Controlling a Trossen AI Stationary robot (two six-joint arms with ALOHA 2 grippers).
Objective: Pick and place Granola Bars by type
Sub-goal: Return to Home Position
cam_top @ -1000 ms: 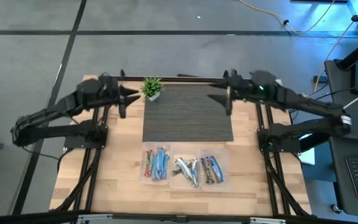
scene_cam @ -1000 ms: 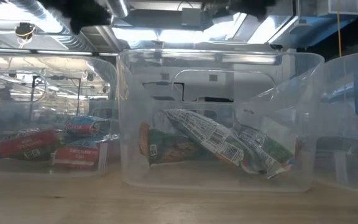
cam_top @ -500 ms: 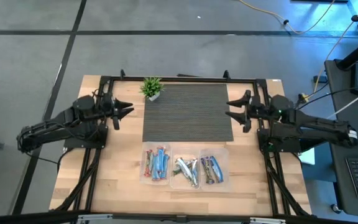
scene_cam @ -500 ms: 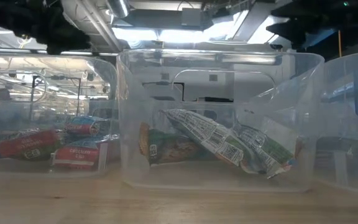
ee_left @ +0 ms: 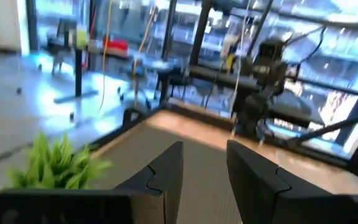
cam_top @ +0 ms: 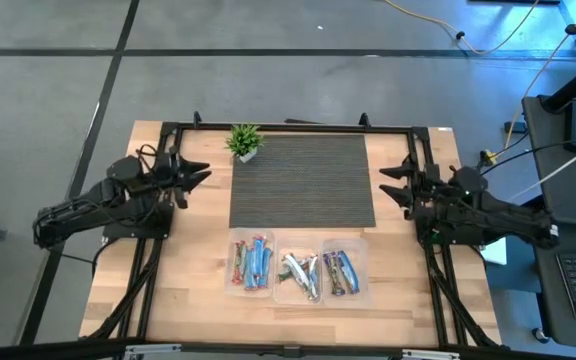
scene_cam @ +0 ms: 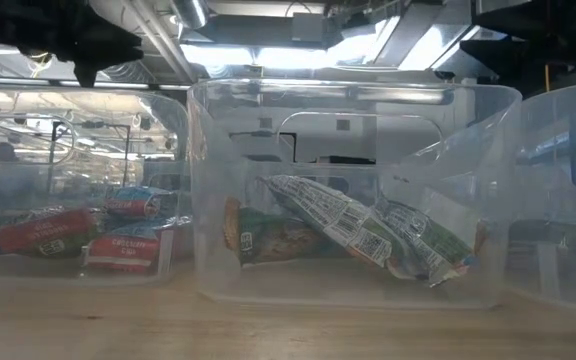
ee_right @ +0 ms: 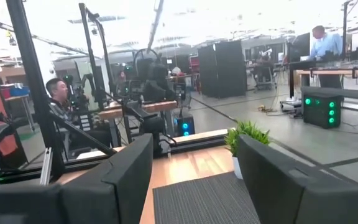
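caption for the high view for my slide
Granola bars lie in three clear bins; left gripper and right gripper hang open and empty either side of the dark mat.

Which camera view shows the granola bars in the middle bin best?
The low view: the middle bin fills it, and its granola bars lie close up behind the clear wall, with the wrapper print showing. The high view shows them small, from above. Neither wrist view shows them.
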